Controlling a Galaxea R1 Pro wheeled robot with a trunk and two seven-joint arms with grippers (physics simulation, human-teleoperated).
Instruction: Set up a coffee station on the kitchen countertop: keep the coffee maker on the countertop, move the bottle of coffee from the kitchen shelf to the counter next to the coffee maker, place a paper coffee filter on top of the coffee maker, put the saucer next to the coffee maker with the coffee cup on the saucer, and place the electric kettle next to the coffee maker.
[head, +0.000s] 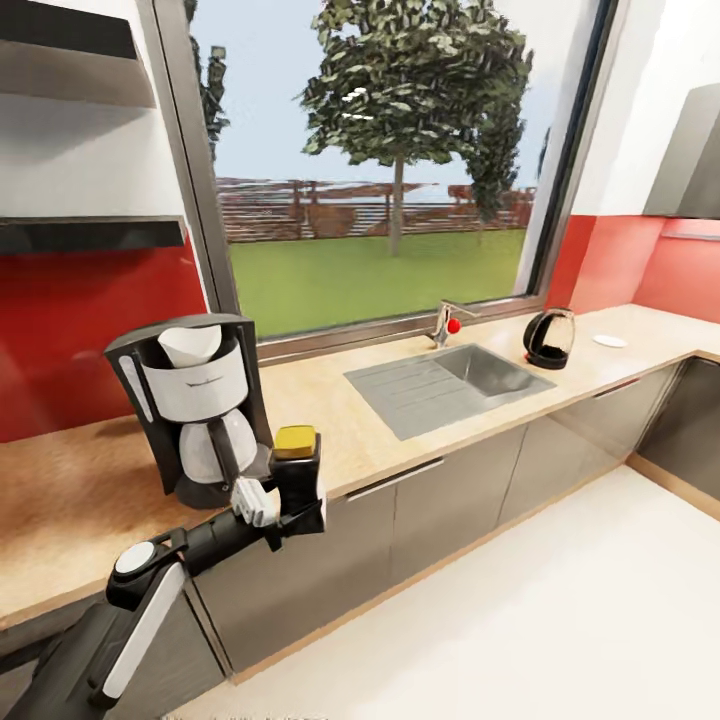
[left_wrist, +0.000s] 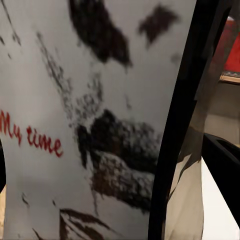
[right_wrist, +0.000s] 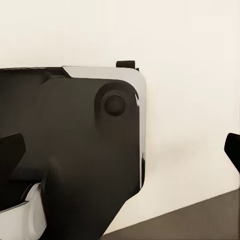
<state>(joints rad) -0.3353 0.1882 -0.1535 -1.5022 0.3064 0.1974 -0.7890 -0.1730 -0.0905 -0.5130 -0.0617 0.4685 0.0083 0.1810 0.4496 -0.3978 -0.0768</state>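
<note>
The black and white coffee maker (head: 195, 410) stands on the wooden countertop (head: 80, 490) at the left, with a white paper filter (head: 190, 345) in its open top. Just right of it, at the counter's front edge, my left gripper (head: 288, 505) is shut on the dark coffee bottle (head: 297, 470) with a yellow lid. The bottle's label (left_wrist: 90, 125) reads "My time" in the left wrist view. The black electric kettle (head: 550, 340) sits right of the sink, and a white saucer (head: 609, 341) lies beyond it. My right gripper (right_wrist: 121, 147) is open, its fingertips (right_wrist: 11, 152) wide apart.
A steel sink (head: 450, 385) with a faucet (head: 447, 322) is set into the counter under the large window. Dark wall shelves (head: 90, 232) hang above the coffee maker. Grey cabinets run below the counter, with pale floor (head: 560, 620) in front.
</note>
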